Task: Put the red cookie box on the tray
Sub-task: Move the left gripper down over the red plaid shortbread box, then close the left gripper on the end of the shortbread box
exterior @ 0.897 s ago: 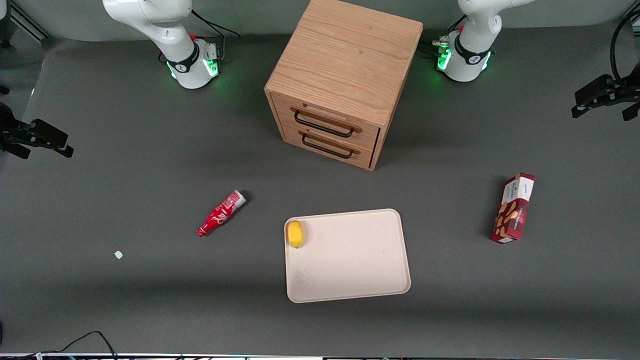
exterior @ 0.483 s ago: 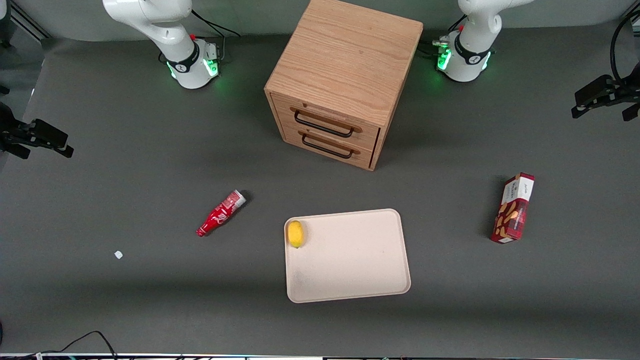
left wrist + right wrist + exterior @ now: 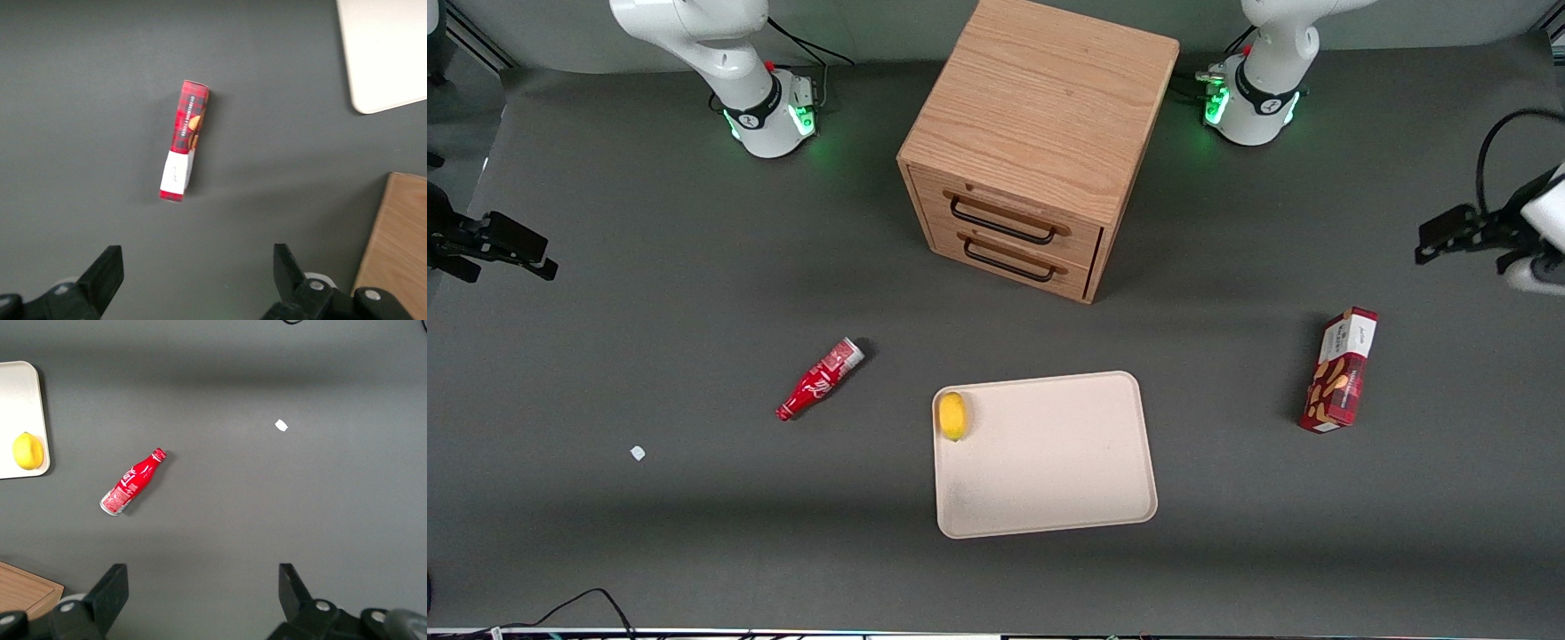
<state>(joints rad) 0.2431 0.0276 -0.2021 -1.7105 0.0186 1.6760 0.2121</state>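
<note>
1. Right now the red cookie box (image 3: 1339, 370) lies on the dark grey table (image 3: 649, 267) toward the working arm's end, well apart from the tray (image 3: 1049, 480), at about three o'clock from it in the front view.
2. Its white end (image 3: 1352, 333) points to roughly twelve o'clock, away from the front camera, and the dark-red end with cookie pictures lies nearer that camera.
3. The gripper (image 3: 1463, 238) hangs in the air above the table's edge, at about one o'clock from the box and clear of it; nothing touches the carton.
4. From the left wrist view the two black fingers (image 3: 103, 273) stand spread wide with nothing between them, and the box (image 3: 185, 140) lies on the table ahead of them, slightly tilted.
5. That same view catches one rounded corner of the tray (image 3: 383, 53) and a wooden edge of the cabinet (image 3: 397, 247).
6. On the tray a yellow lemon (image 3: 952, 415) rests against the rim, at about nine o'clock from the tray's middle; the remaining surface is bare cream.
7. The wooden two-drawer cabinet (image 3: 1040, 142) stands at about twelve o'clock from the tray, both drawers shut, black handles facing the front camera.
8. A red bottle (image 3: 819, 380) with a red cap lies on its side toward the parked arm's end, at about nine o'clock from the tray.
9. A small white scrap (image 3: 637, 452) lies nearer the front camera than the bottle.
</note>
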